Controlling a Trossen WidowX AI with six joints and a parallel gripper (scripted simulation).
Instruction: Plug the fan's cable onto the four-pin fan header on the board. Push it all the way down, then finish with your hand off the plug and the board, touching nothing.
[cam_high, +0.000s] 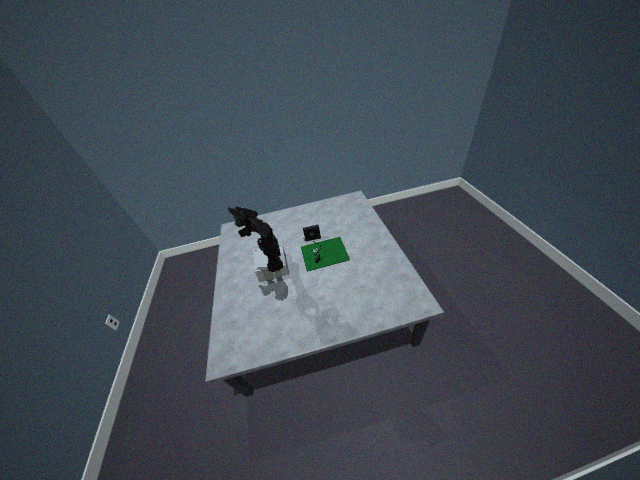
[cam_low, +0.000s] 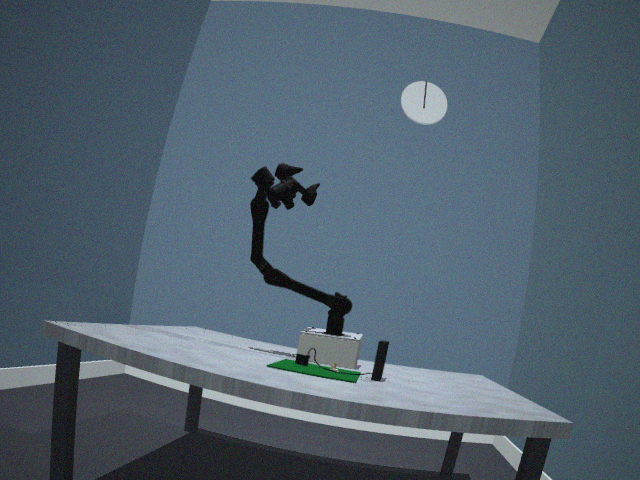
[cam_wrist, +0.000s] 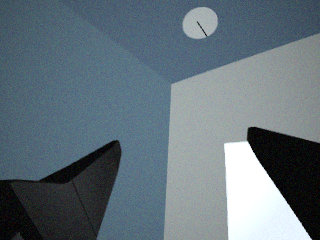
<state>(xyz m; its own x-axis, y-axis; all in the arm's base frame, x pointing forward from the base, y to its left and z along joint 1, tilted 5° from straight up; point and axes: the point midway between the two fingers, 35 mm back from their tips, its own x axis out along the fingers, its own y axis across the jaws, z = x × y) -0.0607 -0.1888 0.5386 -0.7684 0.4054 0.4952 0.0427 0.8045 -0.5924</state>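
The green board (cam_high: 336, 252) (cam_low: 281, 364) lies flat on the table. The black fan (cam_high: 311, 232) (cam_low: 381, 360) stands upright beside it. The fan's thin dark cable (cam_low: 311, 349) runs over the board and arches to a dark block (cam_high: 317, 257) (cam_low: 302, 359), seemingly the plug end. A small pale part (cam_high: 315, 250) (cam_low: 334, 366) sits near the cable. The header's pins and how deep the plug sits are too small to tell. My gripper (cam_low: 310, 176) (cam_wrist: 182, 140) is wide open and empty, high above the table, far from plug and board.
The arm rises from a white box (cam_low: 320, 347) beside the board. The table's (cam_high: 372, 289) (cam_low: 439, 395) edges show around them. In the wrist view only walls, a round white clock (cam_wrist: 200, 22) and a bright panel (cam_wrist: 245, 200) show behind the fingers.
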